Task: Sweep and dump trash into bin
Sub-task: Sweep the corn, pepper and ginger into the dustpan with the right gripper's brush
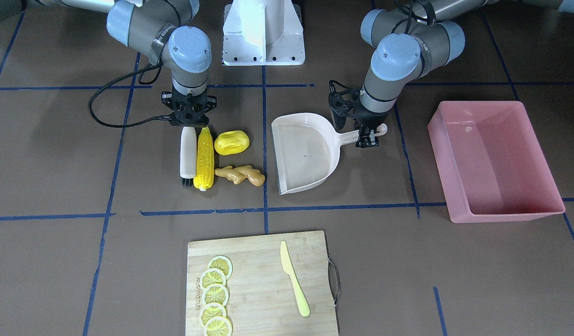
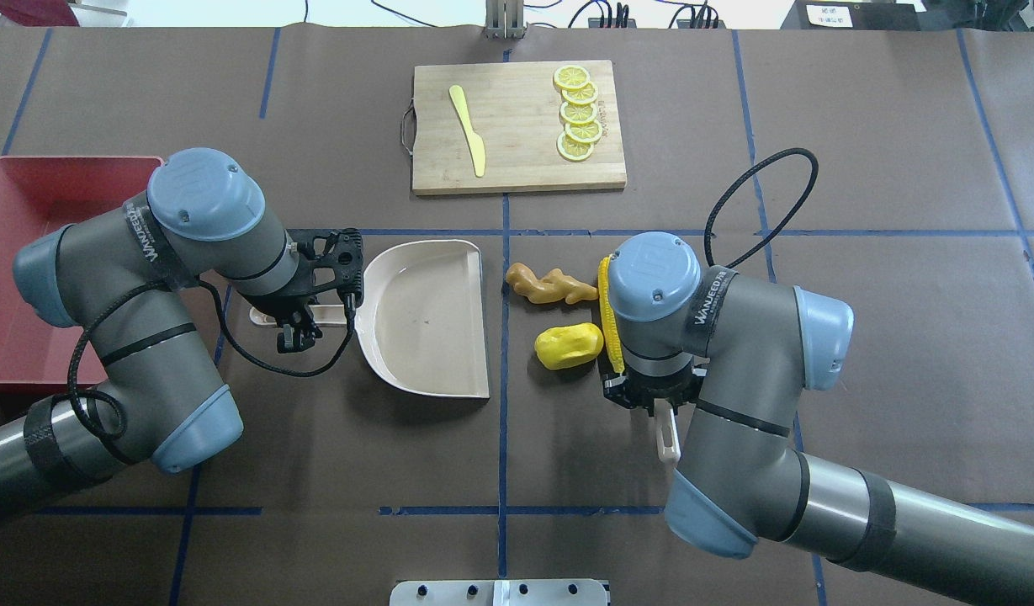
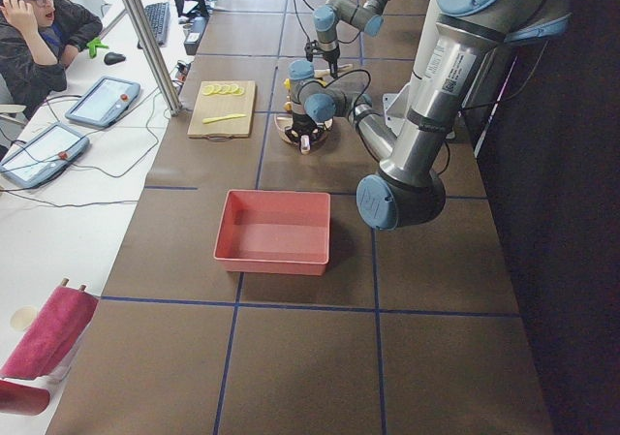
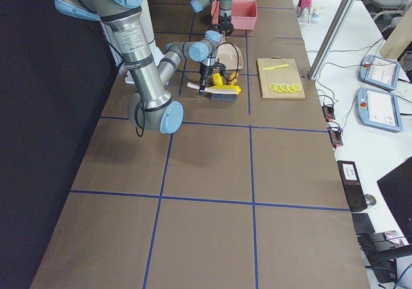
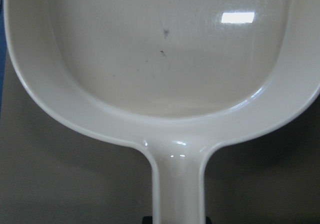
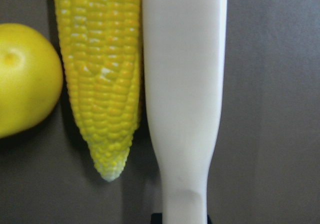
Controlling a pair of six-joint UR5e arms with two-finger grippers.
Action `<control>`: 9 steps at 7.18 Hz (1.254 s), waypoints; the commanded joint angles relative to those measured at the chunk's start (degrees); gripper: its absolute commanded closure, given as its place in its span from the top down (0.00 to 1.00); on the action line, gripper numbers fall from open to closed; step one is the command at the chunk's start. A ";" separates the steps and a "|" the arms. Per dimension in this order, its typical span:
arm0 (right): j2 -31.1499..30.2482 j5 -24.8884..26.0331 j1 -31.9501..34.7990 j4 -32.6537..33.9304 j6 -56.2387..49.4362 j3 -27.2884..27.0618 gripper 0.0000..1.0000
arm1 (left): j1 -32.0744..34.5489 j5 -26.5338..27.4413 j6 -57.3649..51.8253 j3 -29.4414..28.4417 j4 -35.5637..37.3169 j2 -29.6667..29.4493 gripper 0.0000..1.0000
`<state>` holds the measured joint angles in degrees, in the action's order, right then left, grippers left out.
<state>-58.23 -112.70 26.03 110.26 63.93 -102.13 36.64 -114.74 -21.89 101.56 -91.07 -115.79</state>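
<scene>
The trash lies together on the table: a yellow corn cob (image 1: pixel 203 158), a yellow potato-like lump (image 1: pixel 231 142) and a tan ginger root (image 1: pixel 240 175). My right gripper (image 1: pixel 189 122) is shut on the handle of a white brush (image 1: pixel 188 154) that lies right against the corn, as the right wrist view shows (image 6: pixel 182 84). My left gripper (image 1: pixel 368 137) is shut on the handle of the beige dustpan (image 1: pixel 305 154), whose open mouth faces the trash. The dustpan is empty in the left wrist view (image 5: pixel 165 59). The pink bin (image 1: pixel 501 217) stands empty beyond the left arm.
A wooden cutting board (image 1: pixel 263 261) with several lemon slices (image 1: pixel 215 294) and a pale yellow knife (image 1: pixel 294 280) lies at the table's far side from the robot. A black cable (image 1: pixel 109 123) loops by the right wrist. An operator sits off the table.
</scene>
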 commanded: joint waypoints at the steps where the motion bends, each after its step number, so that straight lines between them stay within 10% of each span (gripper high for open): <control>1: 4.52 -0.06 -1.42 -1.53 2.34 3.68 0.00 | -0.17 0.22 0.00 -0.04 0.11 -0.05 0.04; 9: 15.69 -0.33 -2.65 -5.67 2.34 13.00 0.00 | -0.17 1.36 0.36 0.05 0.19 -0.75 0.05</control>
<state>-43.17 -112.99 23.56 105.23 66.27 -89.33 36.48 -113.40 -21.54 101.57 -90.88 -116.51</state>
